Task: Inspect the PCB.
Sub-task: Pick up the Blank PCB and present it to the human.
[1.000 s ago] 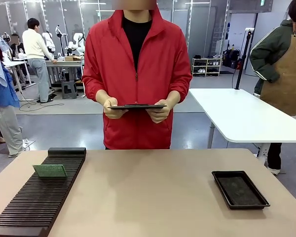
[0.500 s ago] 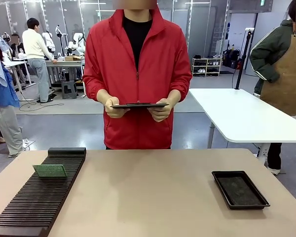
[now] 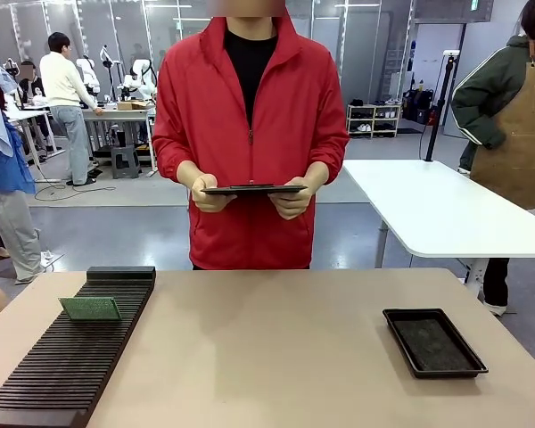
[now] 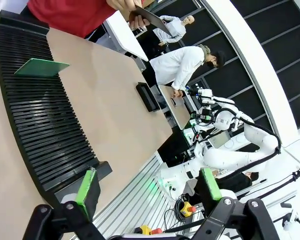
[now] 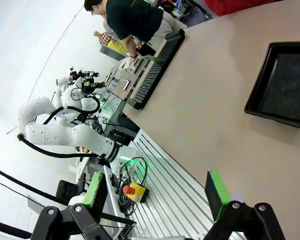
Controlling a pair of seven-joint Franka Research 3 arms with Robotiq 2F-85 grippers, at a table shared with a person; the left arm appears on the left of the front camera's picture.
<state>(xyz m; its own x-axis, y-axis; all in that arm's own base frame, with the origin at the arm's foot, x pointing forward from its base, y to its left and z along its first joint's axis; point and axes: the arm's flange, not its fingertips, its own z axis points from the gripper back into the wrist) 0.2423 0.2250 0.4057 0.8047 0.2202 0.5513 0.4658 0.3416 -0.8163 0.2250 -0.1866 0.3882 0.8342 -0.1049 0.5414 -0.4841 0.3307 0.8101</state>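
Note:
The PCB (image 3: 90,308) is a small green board standing tilted in a slot near the far end of the black slotted rack (image 3: 62,366) at the table's left. In the left wrist view, the PCB (image 4: 40,67) lies far ahead of my left gripper (image 4: 148,186), which is open and empty, back over the rack's (image 4: 45,130) near end. My right gripper (image 5: 155,192) is open and empty, hanging off the table's near edge.
A shallow black tray (image 3: 392,314) sits at the right of the table, also the tray (image 5: 257,85) in the right wrist view. A person in a red jacket stands at the far side, holding a dark clipboard (image 3: 252,189) level in both hands.
The person has shifted slightly to the right with the clipboard. A rounded tan shape has come in at the picture's left edge. PCB, rack and tray have not moved.

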